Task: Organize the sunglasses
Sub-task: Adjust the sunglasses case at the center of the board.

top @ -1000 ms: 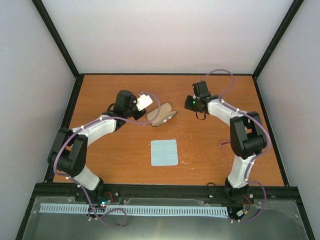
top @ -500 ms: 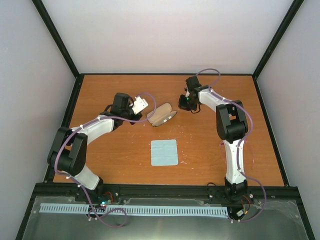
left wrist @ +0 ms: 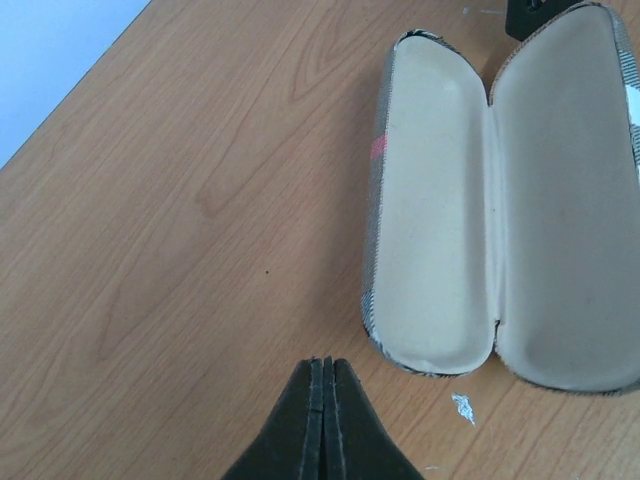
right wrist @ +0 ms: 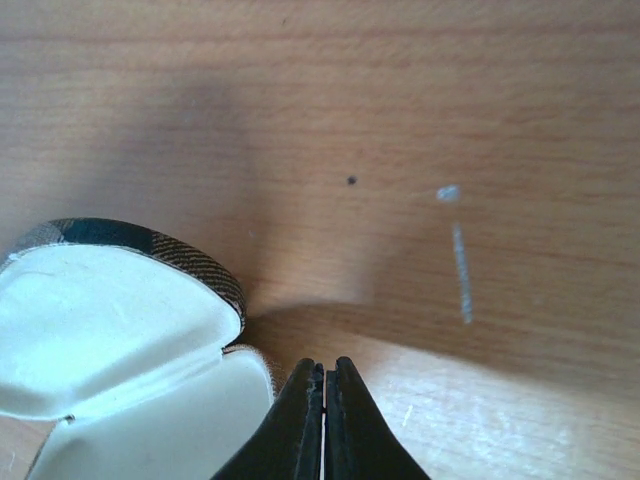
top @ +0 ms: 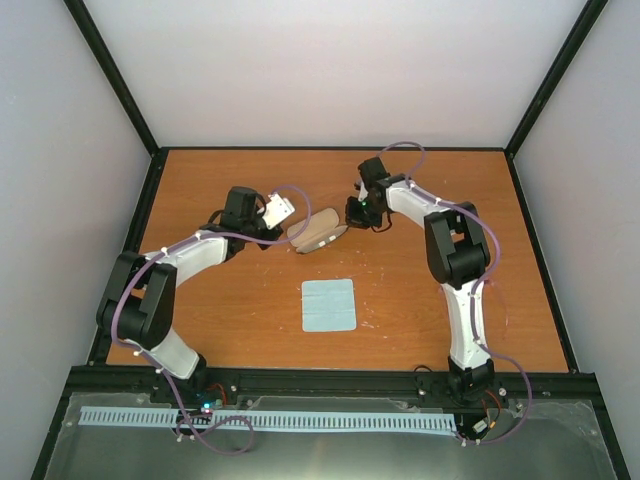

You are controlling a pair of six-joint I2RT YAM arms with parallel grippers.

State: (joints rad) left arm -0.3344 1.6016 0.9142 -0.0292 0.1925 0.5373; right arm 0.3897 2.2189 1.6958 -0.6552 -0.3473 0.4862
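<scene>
Sunglasses indiscernible; right arm (top: 412, 203) swung left, jaws closed beside open case (top: 320, 230).

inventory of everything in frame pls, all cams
table: 1, orange-brown wood, fills the enclosure floor
case: 1, brown with grey stripes, cream lining, lying open at back centre, both halves empty
cloth: 1, light blue, flat on the table nearer than the case
sunglasses: none that I can make out in any view
arms: 2, white and black with purple cables, left arm and right arm reaching toward the case
left fingers: black, shut, nothing between, beside the case
right fingers: black, shut, nothing visible between, at the case's edge
</scene>
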